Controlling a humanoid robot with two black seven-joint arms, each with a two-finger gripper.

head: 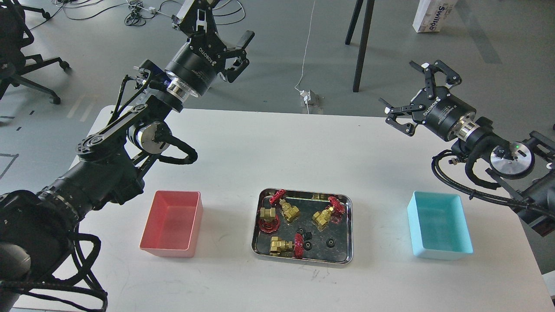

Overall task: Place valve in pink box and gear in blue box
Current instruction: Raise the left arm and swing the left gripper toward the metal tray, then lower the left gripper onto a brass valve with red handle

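Observation:
Several brass valves with red handwheels lie in a shiny steel tray (347, 225) at the table's middle; one valve (323, 216) is at the right, another valve (282, 245) at the front. Small black gears sit among them, one gear (330, 242) to the right and another gear (307, 245) beside the front valve. The pink box (171, 223) stands left of the tray, the blue box (439, 224) right of it, both holding nothing. My left gripper (243, 48) hangs open, high above the far left table edge. My right gripper (405, 93) is open above the far right edge.
A white table (243, 147) carries everything. Behind it on the grey floor are a power strip with cables (308, 97), black stand legs (362, 43), an office chair (26, 52) at the far left and a white carton (433, 15).

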